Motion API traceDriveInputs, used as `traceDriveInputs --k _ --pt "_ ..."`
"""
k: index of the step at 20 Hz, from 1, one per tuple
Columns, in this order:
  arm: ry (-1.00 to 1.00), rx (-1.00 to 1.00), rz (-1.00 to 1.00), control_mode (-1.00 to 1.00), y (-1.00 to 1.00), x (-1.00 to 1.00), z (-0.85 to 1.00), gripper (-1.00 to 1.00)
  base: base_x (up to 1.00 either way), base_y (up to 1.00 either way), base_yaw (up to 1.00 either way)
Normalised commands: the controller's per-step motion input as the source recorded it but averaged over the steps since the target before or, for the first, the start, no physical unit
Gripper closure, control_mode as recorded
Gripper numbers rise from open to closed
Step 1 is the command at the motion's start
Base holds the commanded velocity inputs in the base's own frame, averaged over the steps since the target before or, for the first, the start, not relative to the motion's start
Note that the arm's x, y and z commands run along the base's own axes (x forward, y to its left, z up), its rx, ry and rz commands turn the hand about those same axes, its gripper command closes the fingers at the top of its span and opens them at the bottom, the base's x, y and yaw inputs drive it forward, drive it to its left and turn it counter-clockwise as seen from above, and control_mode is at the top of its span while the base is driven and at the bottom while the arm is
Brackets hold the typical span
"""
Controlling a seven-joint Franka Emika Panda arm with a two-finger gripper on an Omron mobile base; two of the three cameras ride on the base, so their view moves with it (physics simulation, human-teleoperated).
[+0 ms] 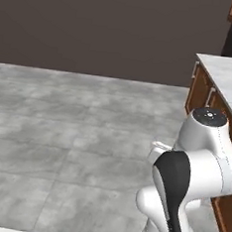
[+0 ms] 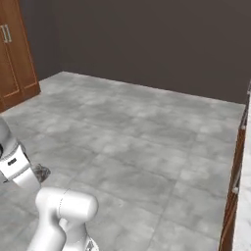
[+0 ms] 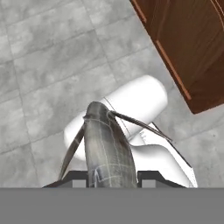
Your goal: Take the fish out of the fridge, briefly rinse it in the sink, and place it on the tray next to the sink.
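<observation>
End effector (image 3: 109,176) clamped on the small dark grey fish with thin fins (image 3: 107,146), jaws at either flank at the bottom of the hand view. Fish long axis runs 6 to 12 o'clock away from the end effector, free end pointing toward 12, fins splaying to 7 and 4. Below: grey tiled floor (image 3: 39,65); brown wooden cabinet (image 3: 188,48) at 2 o'clock. Sink likely needs base travel.

You see the white arm (image 2: 59,215) rising at lower left over grey tiled floor (image 2: 137,147). Brown wooden cabinet doors (image 2: 14,49) stand at upper left. A small dark shape (image 2: 41,172) beside the arm may be the fish.
</observation>
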Motion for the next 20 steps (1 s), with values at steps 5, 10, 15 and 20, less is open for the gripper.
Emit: traceDriveInputs --k 5,10,15,20 --pt "0.0 0.0 0.0 1.0 0.0 0.0 0.0 1.0 0.5 0.07 0.77" --pt "0.0 0.0 0.0 1.0 0.0 0.0 0.0 1.0 0.61 0.0 0.78" --pt "0.0 0.0 0.0 1.0 0.0 0.0 0.0 1.0 0.6 -0.55 0.54" --pt "0.0 0.0 0.0 1.0 0.0 0.0 0.0 1.0 0.97 -0.24 0.5"
